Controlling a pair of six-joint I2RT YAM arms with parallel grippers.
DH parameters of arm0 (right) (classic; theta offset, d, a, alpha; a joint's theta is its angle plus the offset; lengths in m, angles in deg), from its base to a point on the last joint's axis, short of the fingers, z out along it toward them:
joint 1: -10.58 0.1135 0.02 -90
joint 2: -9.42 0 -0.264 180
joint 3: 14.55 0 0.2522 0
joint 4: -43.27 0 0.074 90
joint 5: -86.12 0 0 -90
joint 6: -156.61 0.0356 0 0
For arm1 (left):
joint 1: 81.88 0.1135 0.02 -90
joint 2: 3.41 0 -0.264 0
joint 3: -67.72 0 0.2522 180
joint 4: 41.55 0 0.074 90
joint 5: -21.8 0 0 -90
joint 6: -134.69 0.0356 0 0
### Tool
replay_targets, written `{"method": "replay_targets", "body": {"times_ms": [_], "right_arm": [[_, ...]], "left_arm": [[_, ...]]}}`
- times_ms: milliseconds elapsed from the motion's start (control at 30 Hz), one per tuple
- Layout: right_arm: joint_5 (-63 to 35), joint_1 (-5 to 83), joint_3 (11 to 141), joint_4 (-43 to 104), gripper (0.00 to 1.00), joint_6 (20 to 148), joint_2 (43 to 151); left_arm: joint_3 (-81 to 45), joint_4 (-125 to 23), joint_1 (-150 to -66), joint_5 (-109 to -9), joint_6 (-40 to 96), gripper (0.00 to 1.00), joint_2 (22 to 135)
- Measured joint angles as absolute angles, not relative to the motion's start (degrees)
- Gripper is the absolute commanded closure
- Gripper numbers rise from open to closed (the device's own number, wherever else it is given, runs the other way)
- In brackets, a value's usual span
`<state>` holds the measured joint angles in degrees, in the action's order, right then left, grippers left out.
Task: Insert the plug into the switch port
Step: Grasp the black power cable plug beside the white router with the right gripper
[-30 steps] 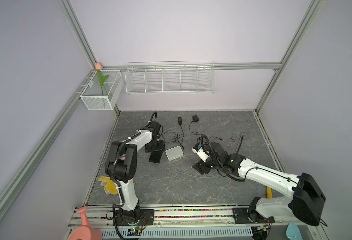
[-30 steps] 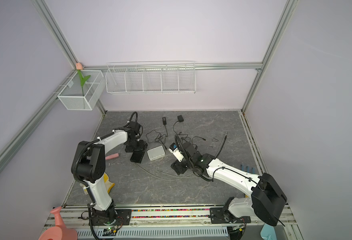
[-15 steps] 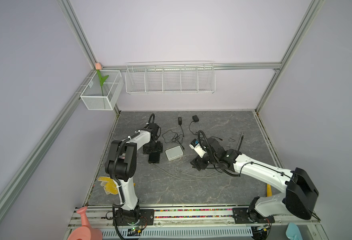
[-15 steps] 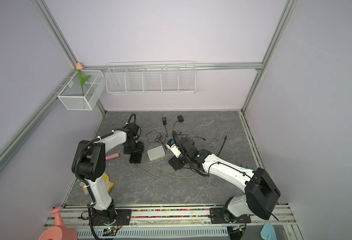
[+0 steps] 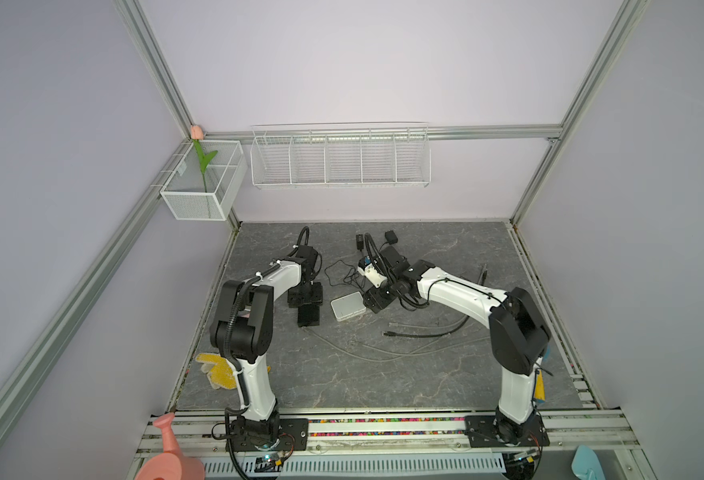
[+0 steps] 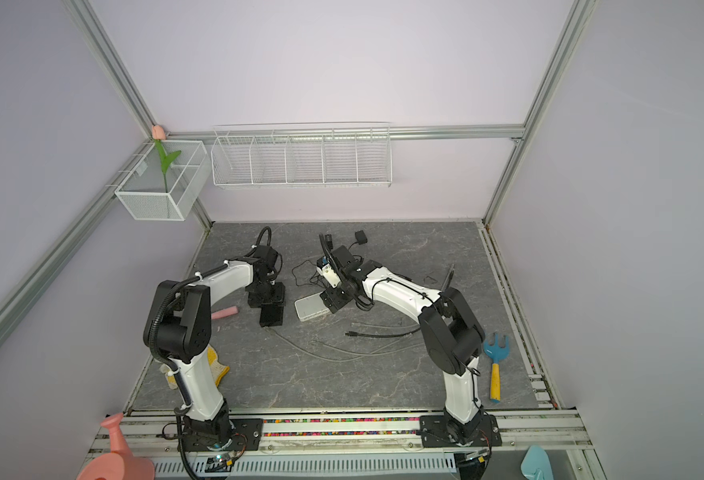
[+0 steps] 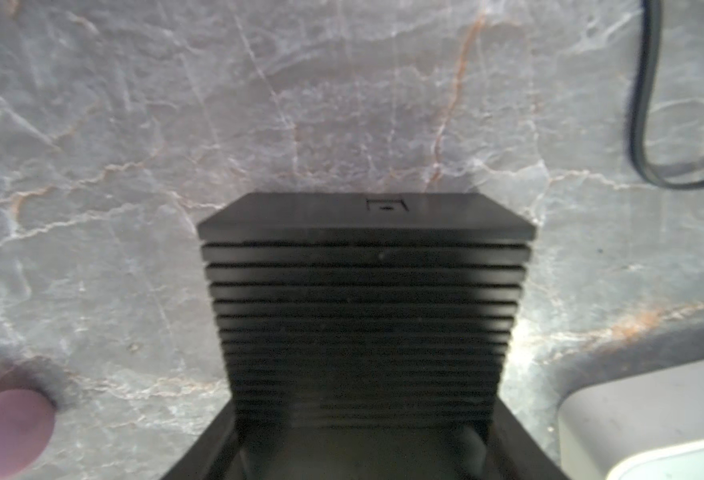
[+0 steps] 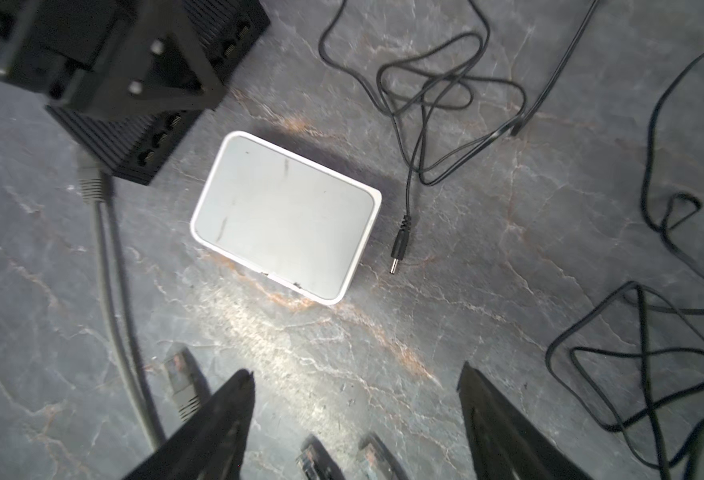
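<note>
Plug (image 8: 89,178): black barrel type on a thin black cable, lies flat on the mat (image 8: 425,374) just beside the white box (image 8: 284,216), on its side away from the black ribbed switch (image 8: 109,145), itself just beside the white box. Looks like the set-up step: left gripper (image 5: 306,301) down over the switch beside the white box, fingers straddling it, though cannot tell whether clamping or only bracketing; right gripper (image 8: 356,370) hovering above the mat near the white box, fingers spread wide, holding nothing. Calls next, probably, for bringing the right gripper down onto the plug's rear, pinching it, squaring it to one port and pushing straight in while keeping the switch braced against sliding. Worth noting as decoys: a grey network plug on a grey cable at the switch, loose cable ends (image 8: 182,386) a little farther from the white box. No brand or readable writing anywhere; only a small embossed square mark (image 7: 385,204) on the switch top, plus scuffs on the white box lid
</note>
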<state>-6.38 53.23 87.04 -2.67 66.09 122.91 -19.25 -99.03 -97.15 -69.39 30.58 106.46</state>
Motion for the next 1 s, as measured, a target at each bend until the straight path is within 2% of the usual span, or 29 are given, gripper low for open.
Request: {"method": "replay_targets", "body": {"times_ms": [233, 433, 733, 1000], "right_arm": [[-6.5, 52.2, 95.8, -7.6, 0.26, 65.2, 131.7], [-5.7, 52.0, 102.9, -9.9, 0.36, 64.1, 136.1], [-3.8, 51.6, 111.2, -13.1, 0.47, 63.9, 142.1], [-1.8, 51.5, 113.6, -14.3, 0.50, 64.2, 145.0]], "left_arm": [[-16.9, -99.0, -97.3, -69.5, 30.4, 0.92, 101.9], [-15.9, -98.3, -97.5, -69.9, 29.5, 1.00, 85.8], [-8.0, -93.5, -100.4, -69.7, 28.2, 1.00, 65.6], [-0.6, -90.4, -101.4, -67.2, 25.6, 1.00, 54.2]]}}
